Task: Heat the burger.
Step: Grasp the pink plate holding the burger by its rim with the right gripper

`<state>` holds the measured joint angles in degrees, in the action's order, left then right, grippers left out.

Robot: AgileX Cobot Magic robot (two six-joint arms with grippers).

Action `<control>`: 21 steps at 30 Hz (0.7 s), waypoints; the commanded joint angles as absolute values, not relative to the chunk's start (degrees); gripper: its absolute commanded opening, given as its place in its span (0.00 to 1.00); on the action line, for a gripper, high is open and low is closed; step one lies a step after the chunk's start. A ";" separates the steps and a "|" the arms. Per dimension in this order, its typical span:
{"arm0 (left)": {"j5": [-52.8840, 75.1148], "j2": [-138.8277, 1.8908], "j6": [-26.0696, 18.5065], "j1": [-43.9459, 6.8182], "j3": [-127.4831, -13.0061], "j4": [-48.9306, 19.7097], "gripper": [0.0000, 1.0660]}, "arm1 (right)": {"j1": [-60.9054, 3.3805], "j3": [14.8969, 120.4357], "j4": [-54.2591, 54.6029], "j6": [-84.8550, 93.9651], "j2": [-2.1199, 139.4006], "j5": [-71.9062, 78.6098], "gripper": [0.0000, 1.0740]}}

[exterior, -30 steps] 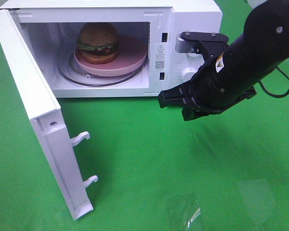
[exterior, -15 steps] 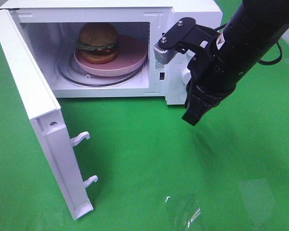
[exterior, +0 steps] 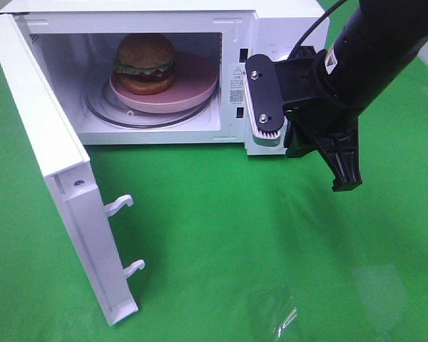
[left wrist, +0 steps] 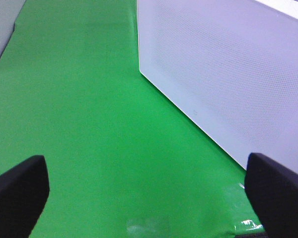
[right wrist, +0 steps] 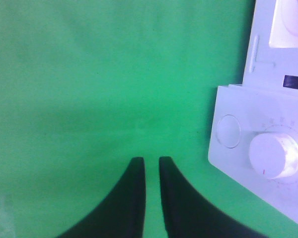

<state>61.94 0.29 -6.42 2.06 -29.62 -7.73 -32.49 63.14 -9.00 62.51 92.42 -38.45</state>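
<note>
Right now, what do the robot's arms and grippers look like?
The right arm is glossy black and tubular, with a small orange-and-white sticker and a thin black cable behind it. Its right gripper has tapered, curved black fingers. The left gripper shows only two rounded matte-black fingertips.

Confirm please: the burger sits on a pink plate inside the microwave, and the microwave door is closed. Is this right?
One thing is wrong: the door is open, swung wide to the left, as the exterior high view shows. The rest holds: the burger sits on the pink plate inside the microwave.
</note>
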 commanded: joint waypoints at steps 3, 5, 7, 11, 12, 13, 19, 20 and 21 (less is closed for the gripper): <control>61.25 1.32 -6.25 2.18 -29.56 -7.79 0.94 | -32.72 63.37 -12.43 64.06 91.96 -35.64 0.30; 61.25 1.32 -6.25 2.18 -29.56 -7.79 0.94 | -32.77 63.37 -13.29 62.85 91.96 -34.61 0.41; 61.25 1.32 -6.25 2.18 -29.56 -7.79 0.94 | -32.77 63.37 -13.52 61.08 91.96 -33.52 0.55; 61.25 1.32 -6.25 2.18 -29.56 -7.79 0.94 | -32.77 63.37 -14.32 59.87 91.96 -32.20 0.81; 61.25 1.32 -6.25 2.18 -29.56 -7.79 0.94 | -32.77 63.37 -14.50 59.87 91.96 -30.94 0.87; 61.25 1.32 -6.25 2.18 -29.56 -7.79 0.94 | -32.77 63.37 -14.50 59.87 91.96 -30.94 0.87; 61.25 1.32 -6.25 2.18 -29.56 -7.79 0.94 | -34.84 63.37 -19.42 58.04 92.70 -26.93 0.88; 61.25 1.32 -6.25 2.18 -29.56 -7.79 0.94 | -34.84 63.37 -19.42 58.04 92.70 -26.93 0.88; 61.25 1.32 -6.25 2.18 -29.56 -7.79 0.94 | -35.87 63.48 -22.17 55.06 93.39 -25.21 0.88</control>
<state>61.94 0.29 -6.42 2.06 -29.62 -7.73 -35.12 63.20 -19.94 57.41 92.82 -26.70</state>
